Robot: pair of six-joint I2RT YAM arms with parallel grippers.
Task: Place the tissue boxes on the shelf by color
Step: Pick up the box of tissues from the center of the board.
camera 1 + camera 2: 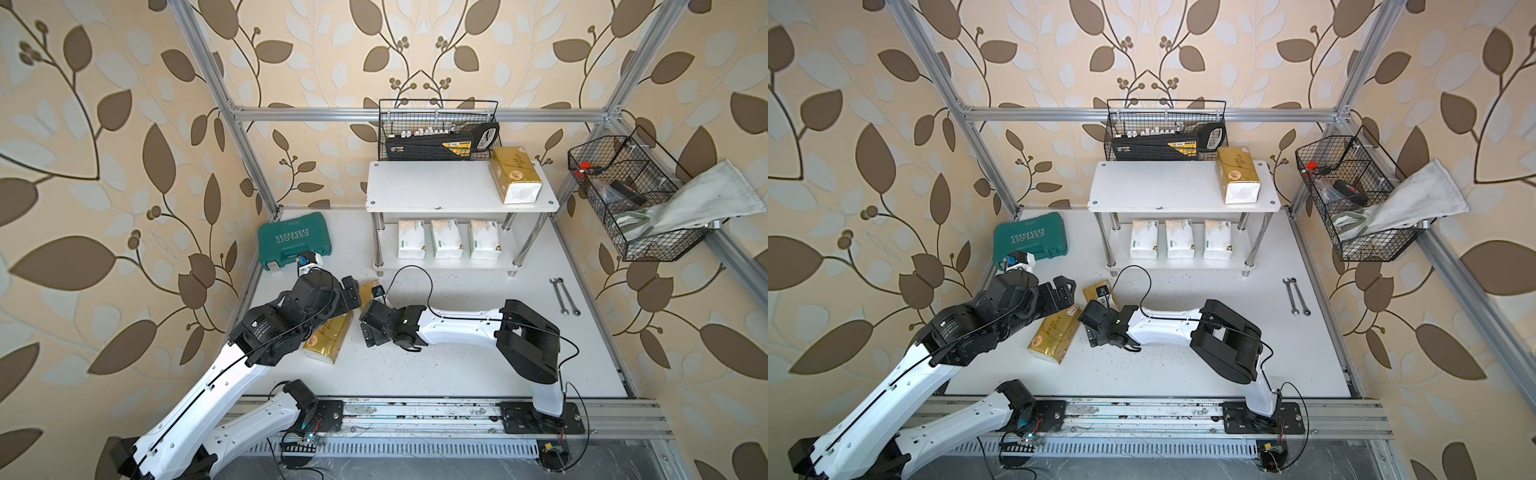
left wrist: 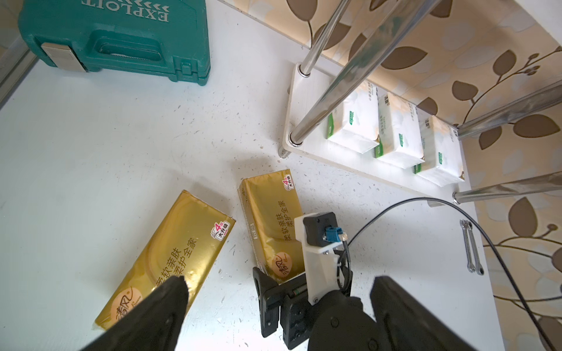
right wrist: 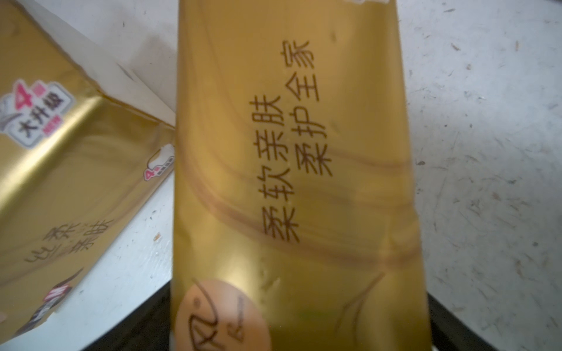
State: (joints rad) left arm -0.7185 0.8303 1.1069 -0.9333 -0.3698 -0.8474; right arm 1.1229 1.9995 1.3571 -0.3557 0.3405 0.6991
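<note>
Going by the clock in a top view: the shelf sits at 12 on the table. One gold pack lies on the top board at its 3 o'clock end, and three white packs stand in a row on the bottom board. Two more gold ones are flat on the table. The 9 o'clock pack has the right gripper straddling one end, jaws spread wide either side; can't tell if they touch it. The 8 o'clock pack lies just beside it. The left gripper hangs above them, jaws wide, holding nothing. Teal case at 10, spanners at 3.
</note>
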